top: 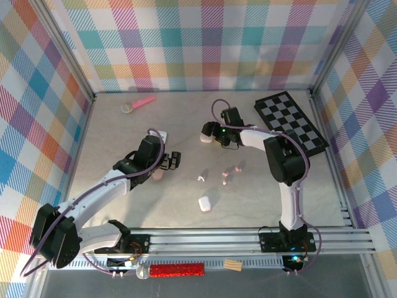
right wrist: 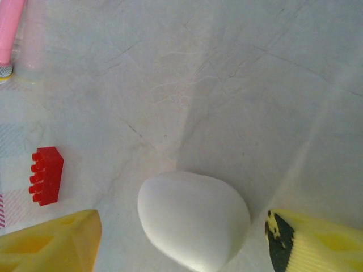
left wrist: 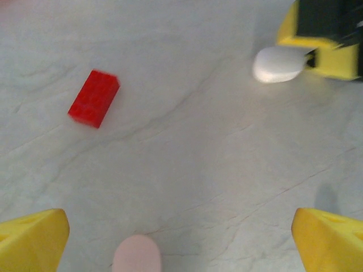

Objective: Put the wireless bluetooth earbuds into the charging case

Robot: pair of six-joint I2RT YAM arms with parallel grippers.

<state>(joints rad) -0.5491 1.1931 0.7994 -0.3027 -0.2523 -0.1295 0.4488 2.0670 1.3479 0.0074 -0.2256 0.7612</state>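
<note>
On the counter (top: pixel 248 205) my right end effector (right wrist: pixel 181 226) is straddling the white case (right wrist: pixel 193 218), wide; my left end effector (left wrist: pixel 178 218) is gaping.

right gripper (top: pixel 211 131) 12 o'clock, beside white case (top: pixel 205 134) | left gripper (top: pixel 174 160) 9 o'clock | earbuds (top: pixel 201 178) loose near centre | second white case (top: pixel 205 203) 6 o'clock | checkerboard (top: pixel 290 122) 2 o'clock

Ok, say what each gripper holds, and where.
Nothing. The right gripper stands open around the white pebble-shaped plastic case without touching; the left gripper is open.
</note>
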